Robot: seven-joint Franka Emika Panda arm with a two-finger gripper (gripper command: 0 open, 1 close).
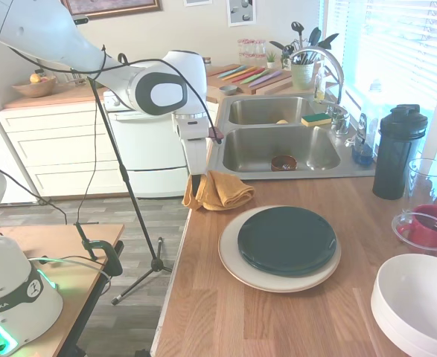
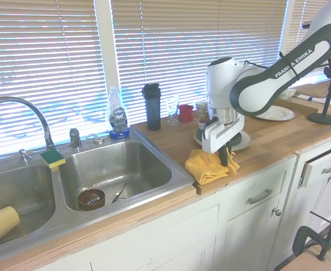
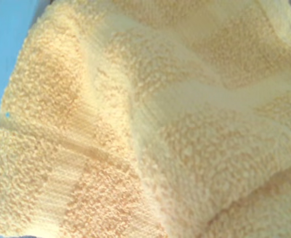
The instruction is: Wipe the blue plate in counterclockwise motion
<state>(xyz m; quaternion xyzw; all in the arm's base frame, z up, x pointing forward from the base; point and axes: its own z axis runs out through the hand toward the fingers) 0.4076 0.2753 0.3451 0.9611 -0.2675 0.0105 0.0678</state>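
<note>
The gripper [image 1: 196,185] is down in the yellow towel [image 1: 219,190] (finger state I cannot tell), beside the blue plate [image 1: 286,240] on its cream plate [image 1: 237,271].

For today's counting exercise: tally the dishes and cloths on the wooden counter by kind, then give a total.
Blue plate: 1
Cream plate: 1
White bowl: 1 stack; number of bowls unclear
Yellow cloth, with the gripper down at it: 1
Red cup: 1
Clear bowl: 1
Other white plate: 1
Total: at least 7
</note>
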